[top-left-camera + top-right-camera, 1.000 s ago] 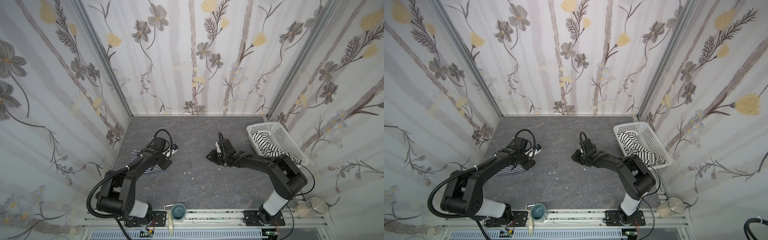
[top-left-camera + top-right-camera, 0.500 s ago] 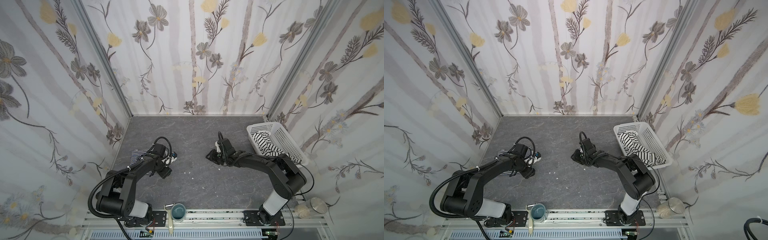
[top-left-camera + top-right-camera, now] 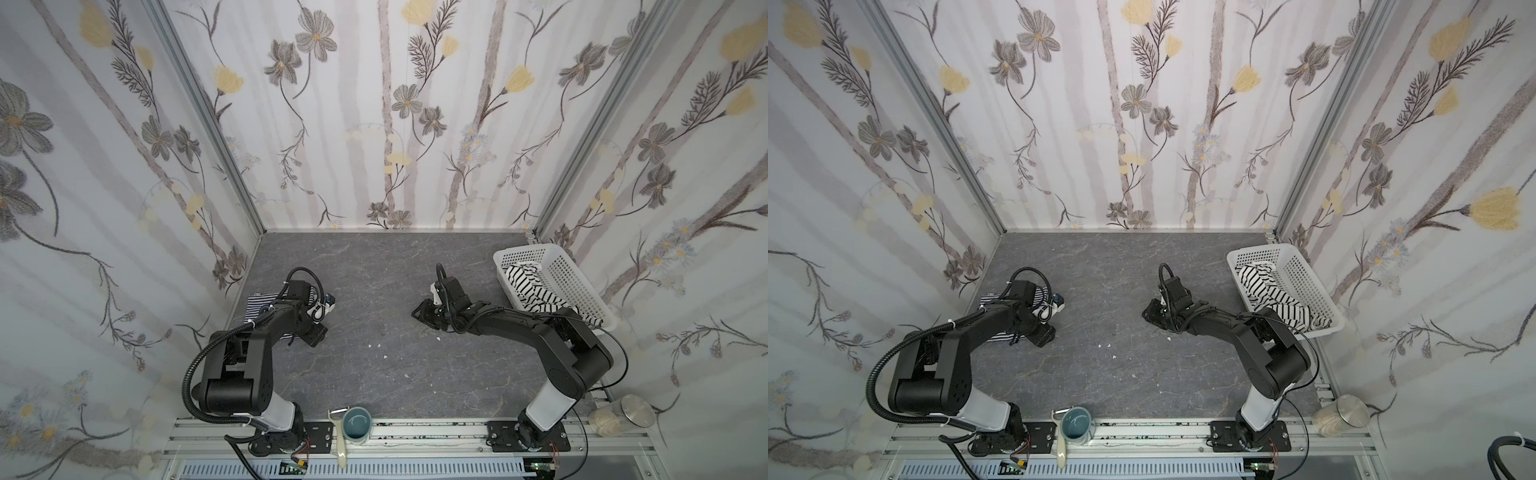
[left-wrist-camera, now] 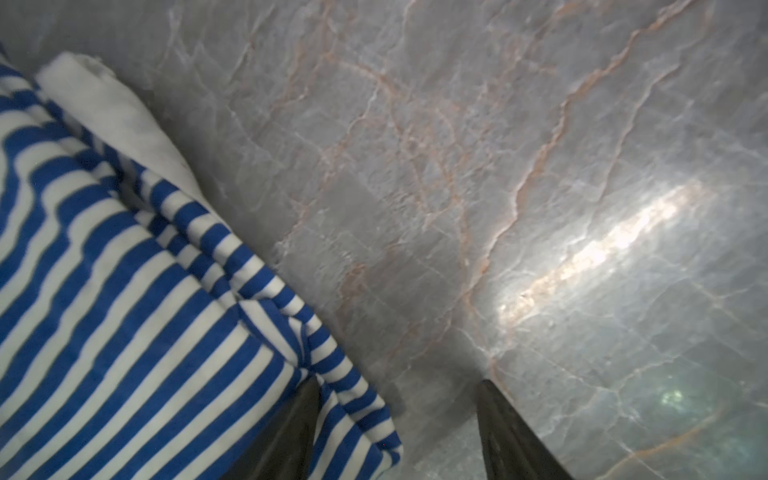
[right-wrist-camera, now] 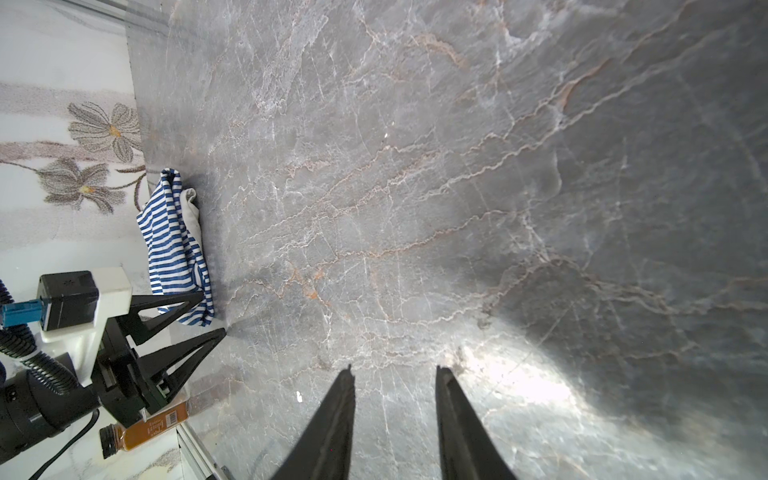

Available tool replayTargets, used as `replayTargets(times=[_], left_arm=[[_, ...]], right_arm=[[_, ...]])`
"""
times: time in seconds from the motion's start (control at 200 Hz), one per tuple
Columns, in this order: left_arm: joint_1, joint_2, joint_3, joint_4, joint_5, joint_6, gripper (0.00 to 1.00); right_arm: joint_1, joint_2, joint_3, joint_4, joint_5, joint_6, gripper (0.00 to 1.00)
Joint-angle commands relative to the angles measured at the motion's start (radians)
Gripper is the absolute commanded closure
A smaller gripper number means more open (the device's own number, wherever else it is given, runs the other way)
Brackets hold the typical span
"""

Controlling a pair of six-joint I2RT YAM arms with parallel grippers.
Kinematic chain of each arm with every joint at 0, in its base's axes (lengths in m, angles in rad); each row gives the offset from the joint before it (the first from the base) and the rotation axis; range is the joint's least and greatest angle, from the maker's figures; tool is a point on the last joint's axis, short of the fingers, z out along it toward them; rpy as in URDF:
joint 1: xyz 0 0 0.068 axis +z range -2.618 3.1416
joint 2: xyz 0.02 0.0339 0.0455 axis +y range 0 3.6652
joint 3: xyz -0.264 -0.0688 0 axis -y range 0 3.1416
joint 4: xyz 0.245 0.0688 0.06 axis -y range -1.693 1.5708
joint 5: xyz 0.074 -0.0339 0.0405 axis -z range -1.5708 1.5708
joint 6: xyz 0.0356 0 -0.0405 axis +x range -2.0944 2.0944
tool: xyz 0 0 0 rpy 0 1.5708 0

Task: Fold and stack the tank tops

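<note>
A grey marbled tabletop (image 3: 374,374) is enclosed by flower-papered walls (image 3: 374,124), and a white perforated basket (image 3: 582,286) is set at its right edge, with the black-striped tank top (image 3: 528,286) heaped inside. The navy-striped tank top (image 4: 124,311) is laid bunched near the left wall, where the left gripper (image 4: 397,384) is seen with jaws well parted, one finger against the cloth's folded edge, the other over bare stone, nothing clamped. The right gripper (image 5: 395,370) is held low over bare tabletop near the middle, jaws moderately parted, nothing gripped.

Navy-striped top (image 5: 174,245) lies seemingly folded; black-striped top (image 3: 528,286) heaped in basket (image 3: 575,282)
</note>
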Motion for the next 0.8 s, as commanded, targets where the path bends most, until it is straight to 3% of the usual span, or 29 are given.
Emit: replayTargets(times=[0.0,0.345,0.58,0.794], left_arm=[[0.036,0.009,0.006,-0.025,-0.069,0.094,0.37],[0.094,0.006,0.053,-0.035,-0.064,0.118,0.37],[0.023,-0.076,0.107,-0.075,0.068,-0.013,0.35],[-0.063,-0.103,0.211,-0.057,0.251,-0.206,0.35]], right_arm=[[0.002,0.001,-0.001,0.045,0.003,0.007,0.65],[0.000,-0.001,0.021,0.030,0.005,0.001,0.65],[-0.034,-0.051,0.101,-0.088,0.045,-0.079,0.64],[-0.157,-0.139,0.211,-0.265,0.119,-0.169,0.62]])
